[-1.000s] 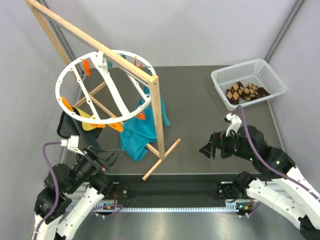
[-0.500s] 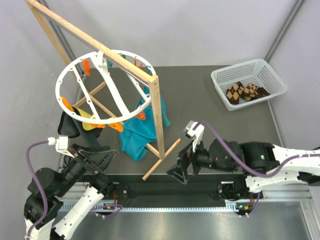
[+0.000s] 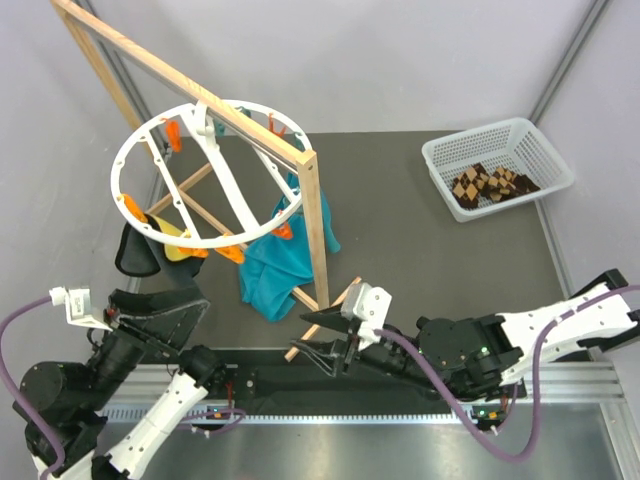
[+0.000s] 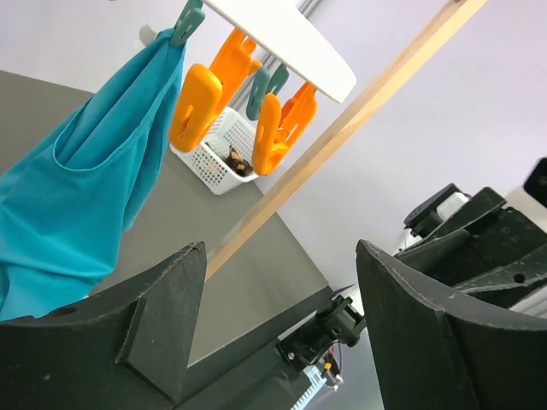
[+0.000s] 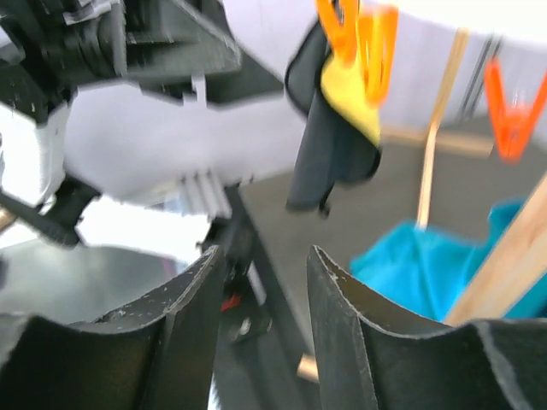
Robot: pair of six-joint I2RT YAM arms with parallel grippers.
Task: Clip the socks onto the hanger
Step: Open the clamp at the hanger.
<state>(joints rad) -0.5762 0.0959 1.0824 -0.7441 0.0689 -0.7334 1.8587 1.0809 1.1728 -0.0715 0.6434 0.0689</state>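
The argyle socks (image 3: 490,185) lie in the white mesh basket (image 3: 440,160) at the back right, far from both grippers. The white ring hanger (image 3: 116,165) hangs from the wooden frame (image 3: 318,225) at the back left, with orange clips (image 3: 232,253) round its rim. My left gripper (image 3: 195,303) is held high at the near left corner, open and empty; in its wrist view (image 4: 282,252) it looks up at the hanger rim (image 4: 291,43) and clips (image 4: 197,102). Along the near edge, my right gripper (image 3: 308,335) points left. It (image 5: 263,252) is also open and holds nothing.
A teal cloth (image 3: 268,265) hangs from the hanger beside the frame's post. A yellow-and-black cloth (image 3: 160,245) hangs clipped at the ring's left side. The frame's foot bar (image 3: 330,315) lies on the table just ahead of the right gripper.
The right arm has swung from the table's right middle down to the near edge and now points left, its jaws narrower. The left arm has drawn back toward the near left corner.
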